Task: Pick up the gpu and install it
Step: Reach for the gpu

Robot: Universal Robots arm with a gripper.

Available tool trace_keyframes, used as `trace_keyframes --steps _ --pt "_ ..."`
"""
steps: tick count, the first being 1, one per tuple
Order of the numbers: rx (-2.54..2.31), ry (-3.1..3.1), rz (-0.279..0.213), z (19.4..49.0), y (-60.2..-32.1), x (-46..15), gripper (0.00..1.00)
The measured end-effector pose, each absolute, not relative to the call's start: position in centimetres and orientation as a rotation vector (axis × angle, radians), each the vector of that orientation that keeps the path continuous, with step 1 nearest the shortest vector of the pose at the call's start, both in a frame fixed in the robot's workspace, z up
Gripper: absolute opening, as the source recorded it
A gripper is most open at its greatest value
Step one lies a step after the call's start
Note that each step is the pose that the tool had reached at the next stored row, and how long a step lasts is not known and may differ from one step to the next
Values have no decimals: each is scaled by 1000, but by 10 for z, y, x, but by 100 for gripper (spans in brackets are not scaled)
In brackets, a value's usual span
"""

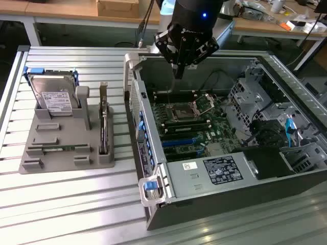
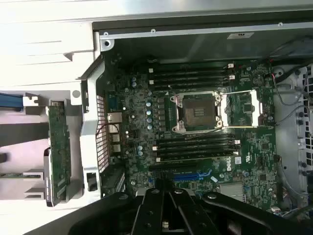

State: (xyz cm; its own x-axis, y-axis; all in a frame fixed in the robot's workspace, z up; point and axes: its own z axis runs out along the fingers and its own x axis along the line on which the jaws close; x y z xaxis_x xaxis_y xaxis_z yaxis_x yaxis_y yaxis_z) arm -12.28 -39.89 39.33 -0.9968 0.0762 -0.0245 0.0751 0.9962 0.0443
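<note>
The gpu (image 1: 103, 125) stands on its edge in a slot of the grey holder (image 1: 61, 130), at the exterior view's left of the open computer case (image 1: 204, 178). From the wrist it appears as a narrow circuit board, the gpu (image 2: 58, 152), beside the case wall. My gripper (image 1: 179, 71) hangs over the far part of the case, above the motherboard (image 1: 196, 127), well apart from the card. Its fingers are shut with nothing between them, and in the wrist view the gripper (image 2: 168, 213) points down at the board's blue slot (image 2: 191, 176).
A silver hard drive (image 1: 52, 97) in a blue frame stands at the holder's far end. The motherboard shows an open CPU socket (image 2: 198, 111) and black memory slots (image 2: 193, 78). Drive cages and cables (image 1: 271, 117) crowd the case's right side. The slatted metal table (image 1: 66, 204) lies around them.
</note>
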Motion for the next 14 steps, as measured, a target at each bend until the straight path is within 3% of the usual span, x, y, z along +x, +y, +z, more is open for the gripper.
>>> trace_keyframes --steps 14 --pt "118 3112 68 393 -399 -146 11"
